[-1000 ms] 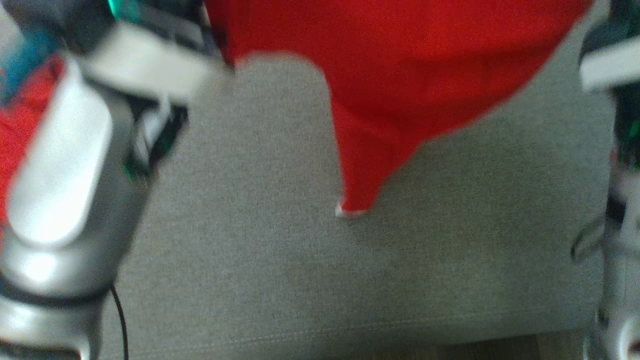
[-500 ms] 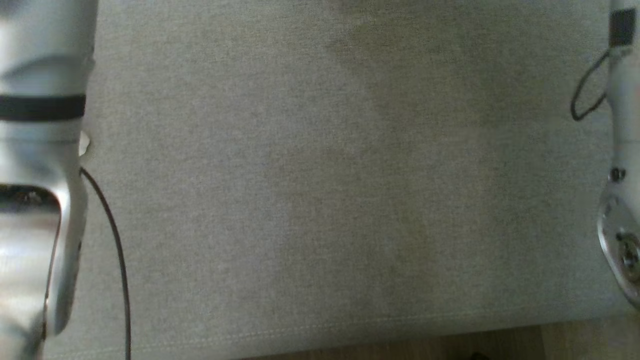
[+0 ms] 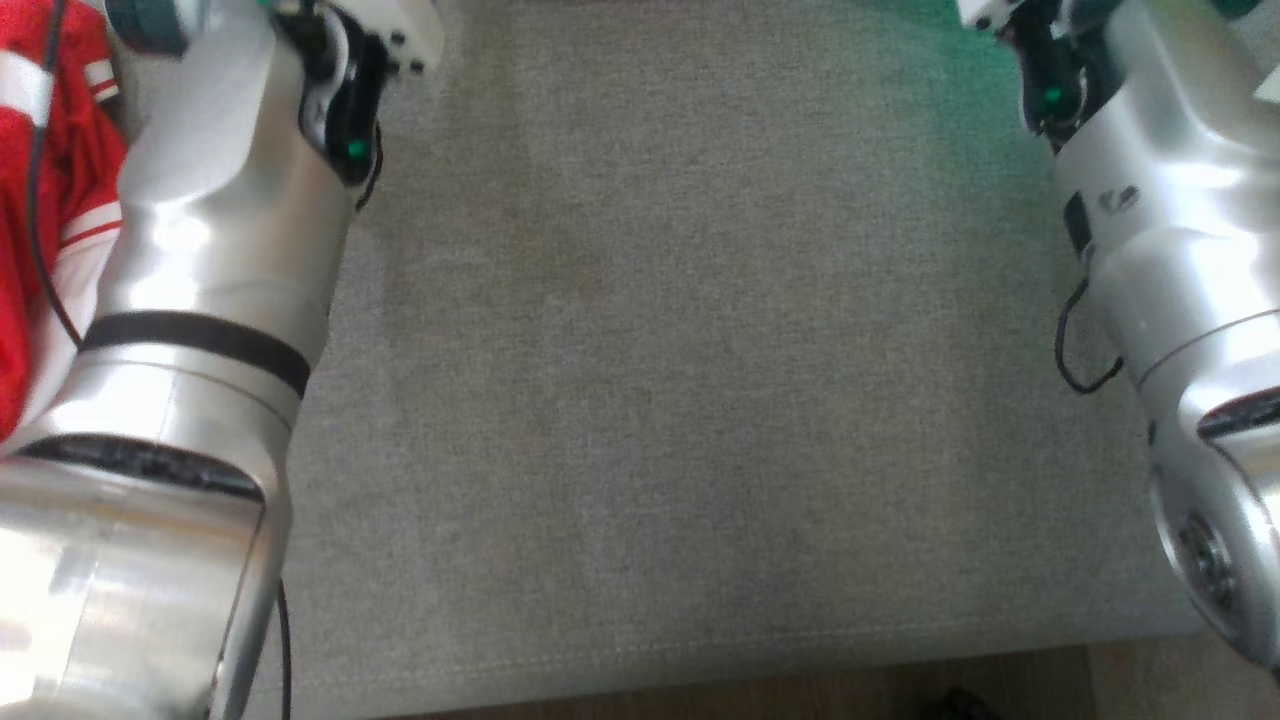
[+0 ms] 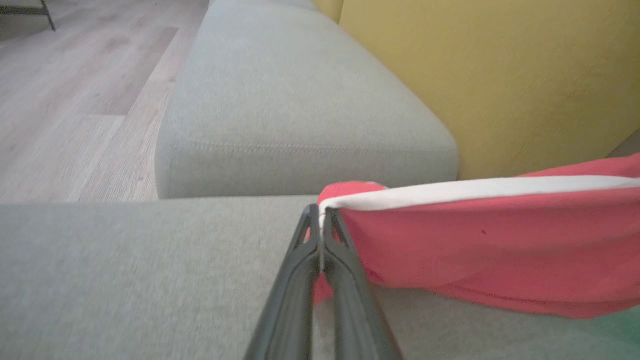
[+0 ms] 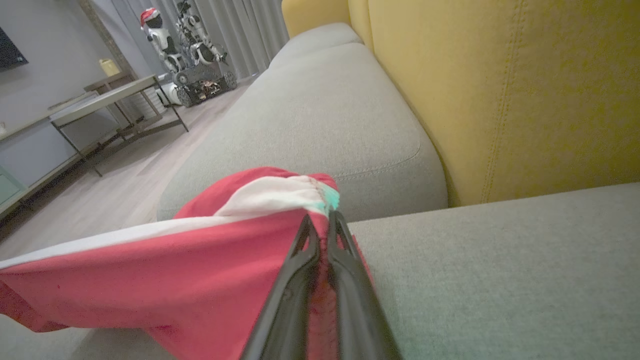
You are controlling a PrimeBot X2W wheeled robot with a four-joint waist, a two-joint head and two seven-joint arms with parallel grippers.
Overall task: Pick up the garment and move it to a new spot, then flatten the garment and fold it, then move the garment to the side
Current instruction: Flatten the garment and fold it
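The garment [image 4: 475, 245] is red cloth with a white band along its upper edge, and it hangs stretched just above the grey sofa seat [image 3: 680, 380]. My left gripper [image 4: 320, 214] is shut on one end of it, at the white band. At the other end, my right gripper [image 5: 322, 221] is shut on a bunched corner of the garment [image 5: 150, 280]. In the head view both silver forearms, the left [image 3: 200, 250] and the right [image 3: 1170, 200], reach toward the top edge. Red-and-white cloth [image 3: 40, 200] shows behind the left arm; I cannot tell whether it is the same garment.
A yellow backrest [image 5: 500, 100] rises behind the seat. A second grey cushion [image 4: 300, 110] adjoins it. Wooden floor [image 4: 75, 100] lies in front of the sofa. Far off stand a low table [image 5: 110, 100] and another robot [image 5: 185, 55].
The head camera has stayed still, while both arms have moved down. A second ago the red garment hung across the top of that view; now it shows bare seat and both forearms.
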